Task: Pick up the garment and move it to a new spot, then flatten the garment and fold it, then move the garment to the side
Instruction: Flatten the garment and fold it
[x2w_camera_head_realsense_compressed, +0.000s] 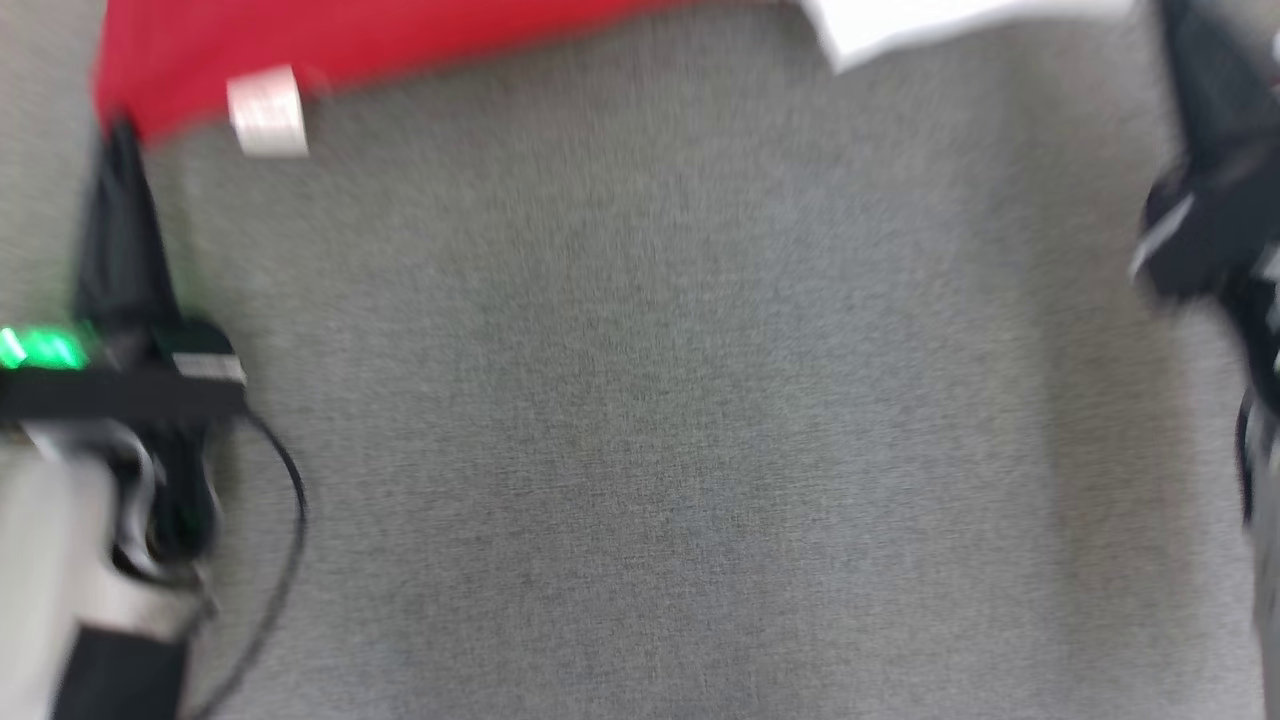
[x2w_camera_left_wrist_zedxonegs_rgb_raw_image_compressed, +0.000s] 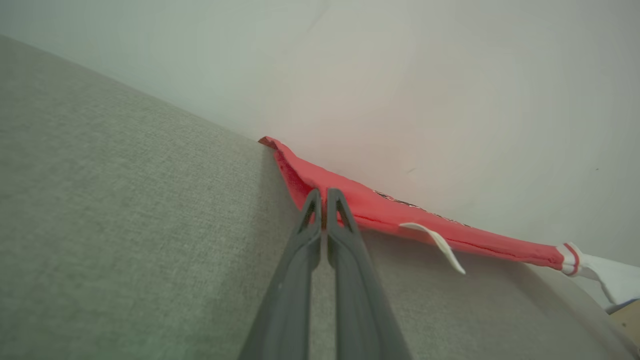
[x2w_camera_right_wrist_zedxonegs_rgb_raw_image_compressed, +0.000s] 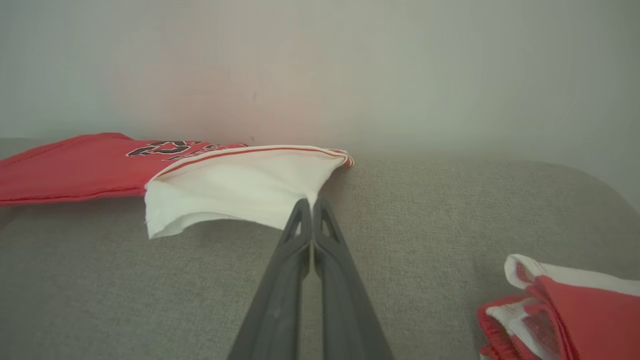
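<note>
The garment (x2w_camera_head_realsense_compressed: 300, 40) is a red shirt with a white sleeve (x2w_camera_head_realsense_compressed: 900, 25), its near side held up off the grey fabric surface (x2w_camera_head_realsense_compressed: 650, 400) by both my grippers. A white label (x2w_camera_head_realsense_compressed: 268, 110) hangs from its near hem. The head view is blurred. My left gripper (x2w_camera_head_realsense_compressed: 122, 135) sits at the red hem's left end. In the left wrist view, the left gripper (x2w_camera_left_wrist_zedxonegs_rgb_raw_image_compressed: 322, 192) is shut with its tips pinching the red garment (x2w_camera_left_wrist_zedxonegs_rgb_raw_image_compressed: 380, 207). My right gripper (x2w_camera_head_realsense_compressed: 1185, 40) is at the far right. In the right wrist view, the right gripper (x2w_camera_right_wrist_zedxonegs_rgb_raw_image_compressed: 311, 202) is shut on the edge of the white sleeve (x2w_camera_right_wrist_zedxonegs_rgb_raw_image_compressed: 240, 187).
A second red and white folded cloth (x2w_camera_right_wrist_zedxonegs_rgb_raw_image_compressed: 560, 310) lies on the surface to the right of my right gripper. A pale wall (x2w_camera_right_wrist_zedxonegs_rgb_raw_image_compressed: 320, 65) rises directly behind the garment. A dark cable (x2w_camera_head_realsense_compressed: 290, 500) loops beside my left arm.
</note>
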